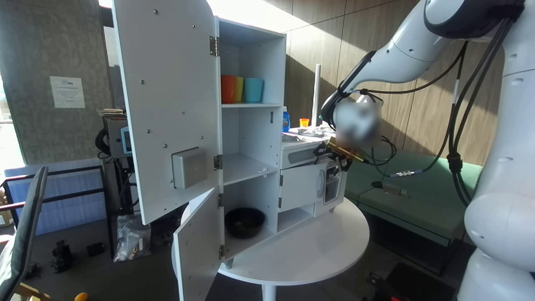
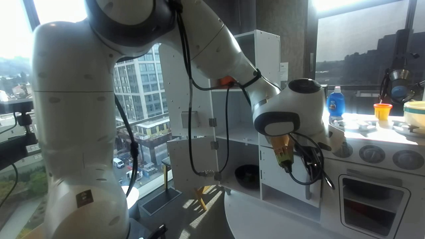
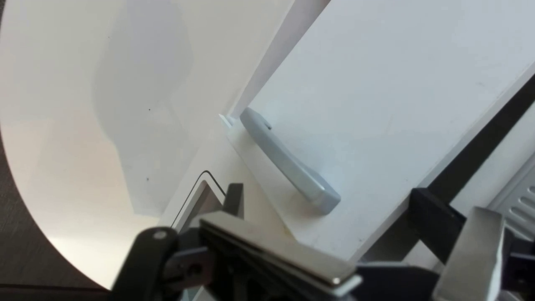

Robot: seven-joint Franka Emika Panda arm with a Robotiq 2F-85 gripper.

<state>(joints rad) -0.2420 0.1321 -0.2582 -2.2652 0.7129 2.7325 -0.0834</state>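
Observation:
My gripper [image 3: 328,205] is open with nothing between its fingers. It also shows in an exterior view [image 1: 331,156], in front of the toy kitchen just above the small white door. In the wrist view a grey bar handle [image 3: 290,161] on that white door [image 3: 376,100] lies ahead, between and beyond the fingers. The right fingertip is near the door's top edge; I cannot tell if it touches. The left fingertip is over the white panel near the oven window [image 3: 205,200]. The handle [image 1: 320,183] and door [image 1: 299,189] also show in an exterior view.
A tall white cabinet [image 1: 250,138] has its upper door [image 1: 171,104] and lower door [image 1: 196,246] swung open. It holds coloured cups [image 1: 253,90] and a black bowl [image 1: 245,223]. A blue bottle [image 2: 336,103] and orange cup [image 2: 382,111] stand on the counter. The unit stands on a round white table [image 1: 326,246].

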